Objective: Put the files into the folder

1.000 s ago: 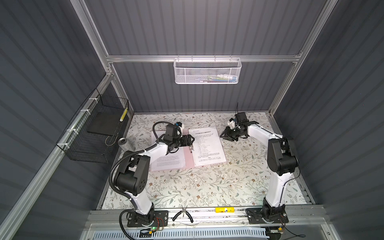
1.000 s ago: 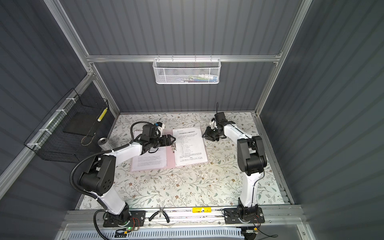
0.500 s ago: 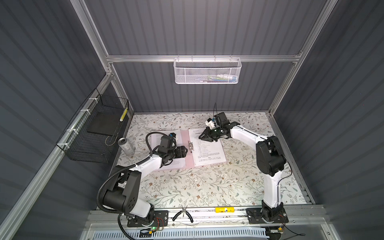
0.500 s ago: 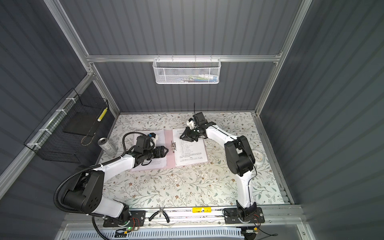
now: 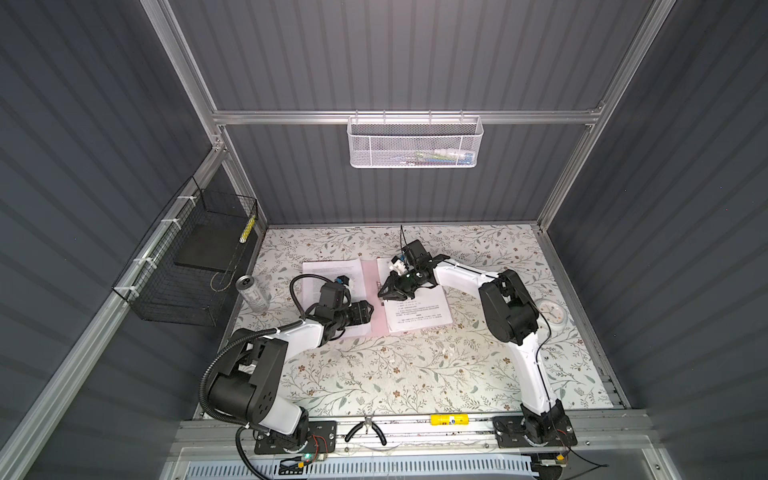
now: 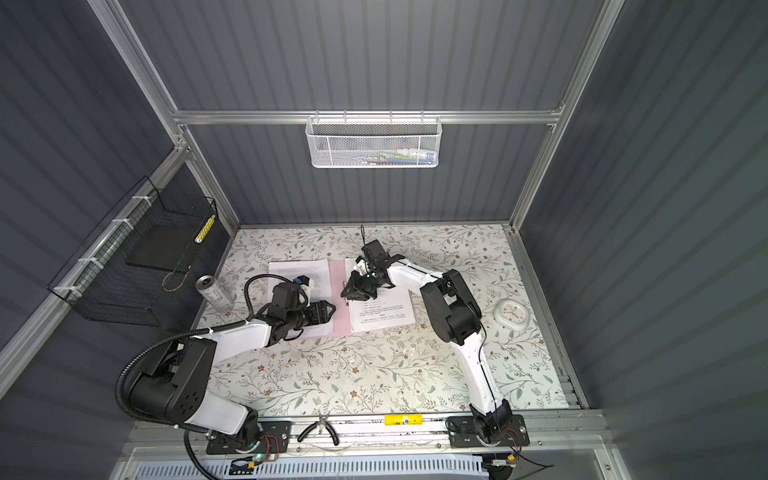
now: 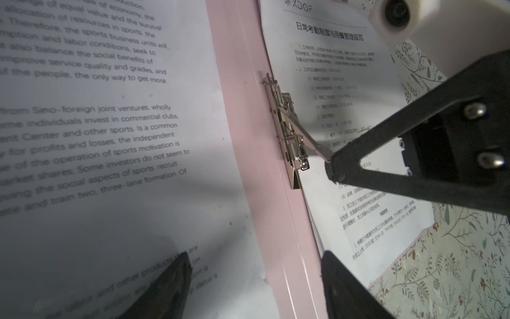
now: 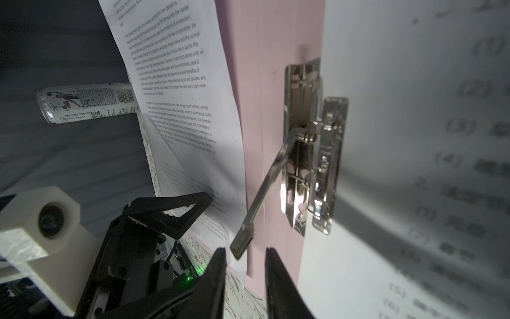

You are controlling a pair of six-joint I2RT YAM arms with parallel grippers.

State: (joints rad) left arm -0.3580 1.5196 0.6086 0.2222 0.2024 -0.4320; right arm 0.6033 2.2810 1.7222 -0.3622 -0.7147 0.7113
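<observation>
- Right gripper (image 8: 244,254): jaws slightly apart, clamped on nothing; raised lever (image 8: 265,187) of the clip (image 8: 311,154) ends at its fingertips.
- Left gripper (image 7: 254,255): jaws wide apart, holding nothing, low over the folder (image 7: 240,124) spine, facing the right gripper.
- One of the files (image 7: 110,124) lies under the left gripper; other sheet (image 7: 345,96) under the right gripper, edge at the clip.
- Bare pink strip between both inner edges.
- Room: bare table (image 5: 395,374) behind both; can (image 5: 252,293) outside the left gripper, clock (image 5: 550,311) outside the right elbow.
</observation>
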